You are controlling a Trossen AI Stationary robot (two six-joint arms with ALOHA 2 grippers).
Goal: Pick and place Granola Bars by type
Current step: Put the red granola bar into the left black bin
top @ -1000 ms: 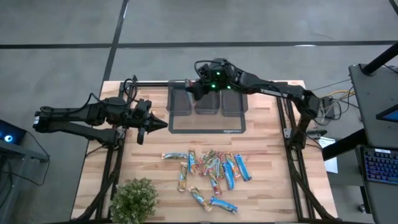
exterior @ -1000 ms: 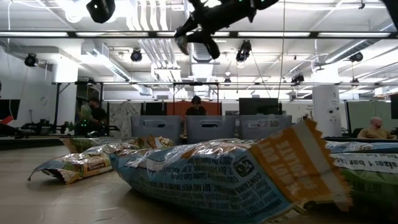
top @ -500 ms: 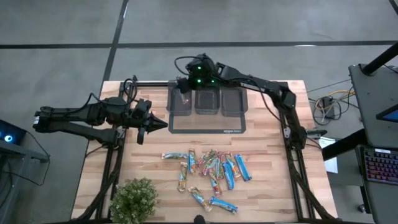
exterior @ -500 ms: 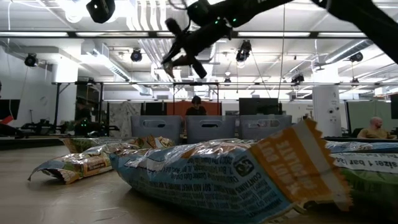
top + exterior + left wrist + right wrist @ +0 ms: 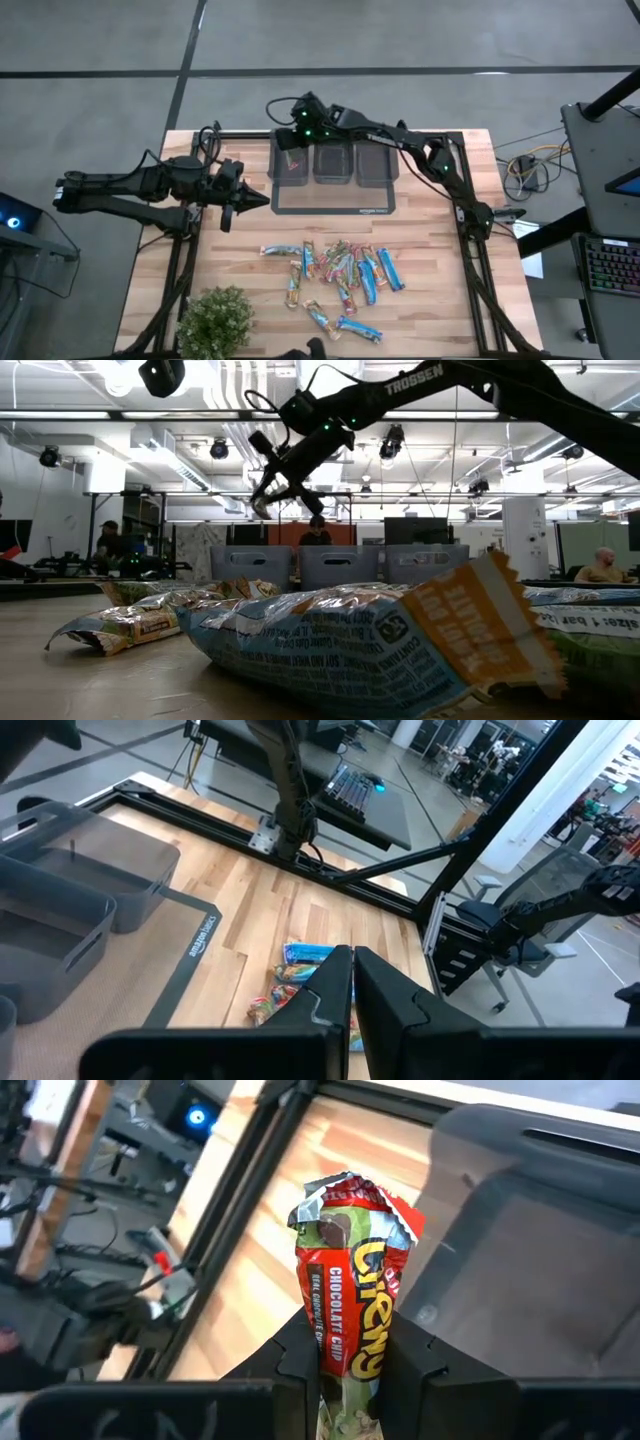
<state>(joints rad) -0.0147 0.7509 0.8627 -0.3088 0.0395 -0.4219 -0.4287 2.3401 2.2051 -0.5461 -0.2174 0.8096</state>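
A red and green granola bar point(image 5: 350, 1270) sticks out of my right gripper point(image 5: 352, 1365), which is shut on it. That gripper point(image 5: 287, 142) hangs above the leftmost of three grey bins point(image 5: 296, 176) on a dark mat at the table's far side. In the low view it point(image 5: 264, 503) is well above the bins. Several other granola bars point(image 5: 336, 276), blue ones and multicoloured ones, lie in a loose pile on the wood toward the near edge. My left gripper point(image 5: 256, 200) is shut and holds nothing. It hovers left of the mat. My right gripper pinches the bar's lower end point(image 5: 347, 1352) between its two fingers point(image 5: 300, 1355), one on each flat face. It comes slanting down from the table's right. The bar runs along the fingers, and its crimped free end point(image 5: 345, 1200) sticks out ahead, clear of the bin and table.
The middle bin point(image 5: 333, 163) and right bin point(image 5: 375, 163) stand beside the left one. A leafy green plant point(image 5: 215, 322) sits at the near left corner. Black rails point(image 5: 462, 200) run along the table's sides. Bare wood lies between the mat and the pile.
My right gripper has carried the bar toward the table's left, further over the leftmost bin. It has also sunk lower, tipped further down and rolled somewhat. It has stayed shut on the bar.
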